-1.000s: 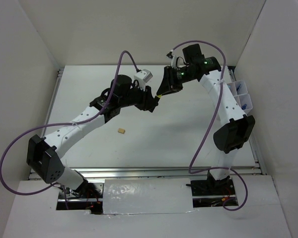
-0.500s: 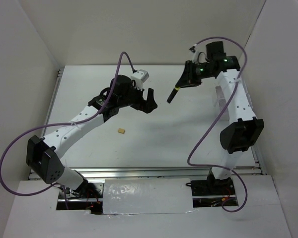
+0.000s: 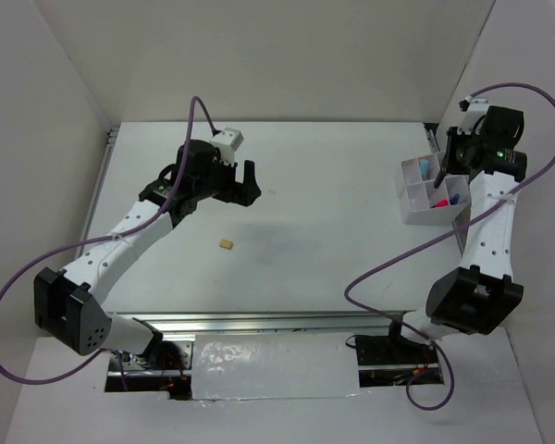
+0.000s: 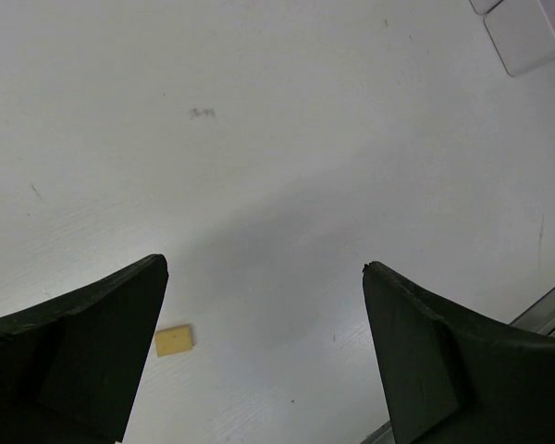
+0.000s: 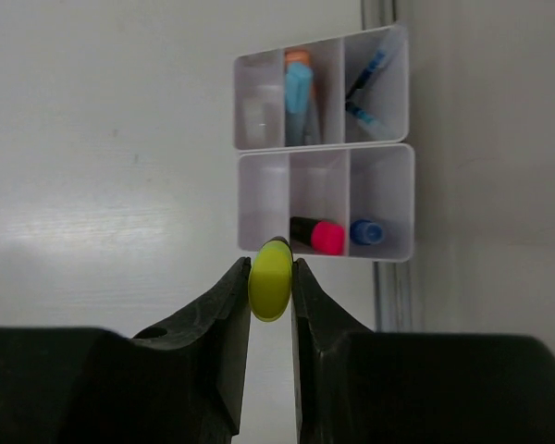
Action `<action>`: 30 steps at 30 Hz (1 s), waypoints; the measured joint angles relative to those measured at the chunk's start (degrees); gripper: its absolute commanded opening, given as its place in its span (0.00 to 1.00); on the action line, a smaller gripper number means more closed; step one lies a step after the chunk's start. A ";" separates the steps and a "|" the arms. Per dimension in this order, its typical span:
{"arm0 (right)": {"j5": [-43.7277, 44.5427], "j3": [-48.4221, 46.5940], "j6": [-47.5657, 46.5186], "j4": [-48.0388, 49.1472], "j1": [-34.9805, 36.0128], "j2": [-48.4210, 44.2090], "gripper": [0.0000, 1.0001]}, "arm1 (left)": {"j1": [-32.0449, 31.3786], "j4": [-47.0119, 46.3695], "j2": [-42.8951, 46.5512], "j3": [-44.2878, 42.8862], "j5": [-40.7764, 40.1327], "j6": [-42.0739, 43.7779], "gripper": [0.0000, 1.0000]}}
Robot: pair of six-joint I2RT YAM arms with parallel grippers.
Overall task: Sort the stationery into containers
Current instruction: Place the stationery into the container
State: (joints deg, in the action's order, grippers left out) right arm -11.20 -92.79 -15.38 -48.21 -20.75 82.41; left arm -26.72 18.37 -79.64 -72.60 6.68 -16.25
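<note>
Pink highlighter [image 5: 316, 235] inside organiser tray [image 5: 263, 196]

Bright, even, diffuse light is cast from above. In the top view the table [image 3: 333, 259] is rendered near white, the walls [image 3: 287, 55] a duller grey, and only a faint, soft-edged shadow is thrown beside the left arm [image 3: 129, 229]. In the left wrist view a broad, blurred shadow band is laid across the table between the left fingers [image 4: 65, 361], which are shown almost black. In the right wrist view the tray [image 5: 264, 199] is softened, while the near end of the highlighter [image 5: 270, 280] is kept sharper.
</note>
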 measured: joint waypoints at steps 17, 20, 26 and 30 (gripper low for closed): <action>3.30 -3.61 -4.48 7.15 -1.92 16.83 0.00 | 0.81 3.50 -0.11 1.14 3.30 3.48 0.99; 3.56 -3.63 -4.46 7.30 -1.62 17.51 0.09 | 1.29 3.52 -0.11 1.40 4.46 4.35 0.99; 4.96 -4.59 -4.35 7.26 -0.42 20.44 0.16 | 2.69 4.13 -0.13 2.08 8.11 7.10 0.99; 6.60 -4.61 -3.69 7.26 0.26 22.36 0.20 | 4.13 4.55 -0.33 3.02 11.26 10.34 0.97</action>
State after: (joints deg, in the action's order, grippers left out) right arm -4.60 -97.41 -19.07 -40.95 -20.49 104.77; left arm -22.59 22.92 -79.96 -69.58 17.93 -5.91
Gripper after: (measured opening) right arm 0.263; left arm 0.988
